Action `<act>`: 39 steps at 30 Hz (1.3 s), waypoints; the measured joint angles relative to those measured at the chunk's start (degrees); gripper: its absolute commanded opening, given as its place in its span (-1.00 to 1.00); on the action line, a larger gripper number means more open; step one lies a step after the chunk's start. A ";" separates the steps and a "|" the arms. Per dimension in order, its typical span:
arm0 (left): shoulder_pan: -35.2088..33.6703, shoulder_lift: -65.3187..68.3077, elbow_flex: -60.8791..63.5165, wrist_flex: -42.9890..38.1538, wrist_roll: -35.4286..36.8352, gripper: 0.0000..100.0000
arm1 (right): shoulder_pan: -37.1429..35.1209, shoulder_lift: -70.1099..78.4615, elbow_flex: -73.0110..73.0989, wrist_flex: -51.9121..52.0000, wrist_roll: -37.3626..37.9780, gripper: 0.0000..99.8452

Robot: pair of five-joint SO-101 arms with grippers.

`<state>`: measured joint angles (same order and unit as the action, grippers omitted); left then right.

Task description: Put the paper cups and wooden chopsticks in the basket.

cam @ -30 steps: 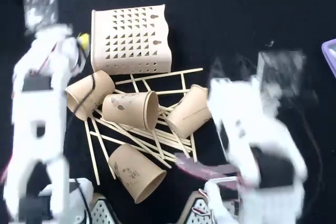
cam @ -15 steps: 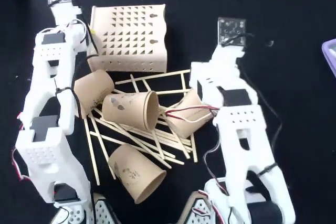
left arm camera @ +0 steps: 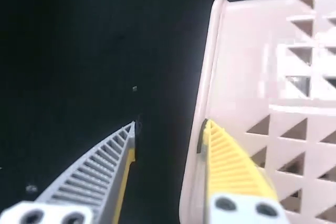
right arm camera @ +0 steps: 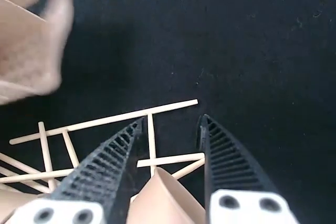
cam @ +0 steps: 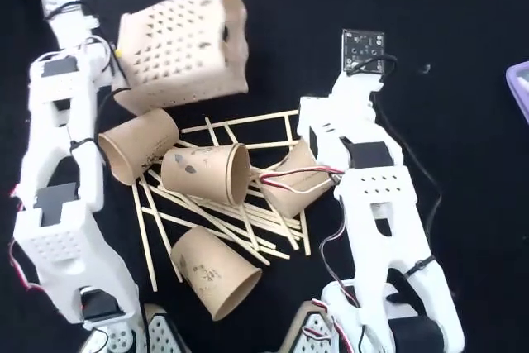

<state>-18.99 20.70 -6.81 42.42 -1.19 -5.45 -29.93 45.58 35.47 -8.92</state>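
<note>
Progress nil: four brown paper cups [cam: 207, 173] and scattered wooden chopsticks [cam: 240, 221] lying on black surface [cam: 446, 31], none inside beige perforated plastic basket [cam: 182, 47], sitting tilted beside them. Part-open left gripper [left arm camera: 169, 125] pressing yellow finger [left arm camera: 231, 161] against basket wall; right gripper [right arm camera: 170, 121] hovering part-open over one cup.

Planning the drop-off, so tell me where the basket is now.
In the high view the basket lies tilted at far left, beside the left arm, just beyond the nearest paper cup.
</note>
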 measured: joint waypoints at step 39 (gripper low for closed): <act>6.42 -13.10 -26.46 39.82 20.92 -0.45 | 0.00 0.53 0.00 0.44 0.00 -0.66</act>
<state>-12.57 7.60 -33.27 82.24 19.74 -5.45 -29.41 45.58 35.91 -8.92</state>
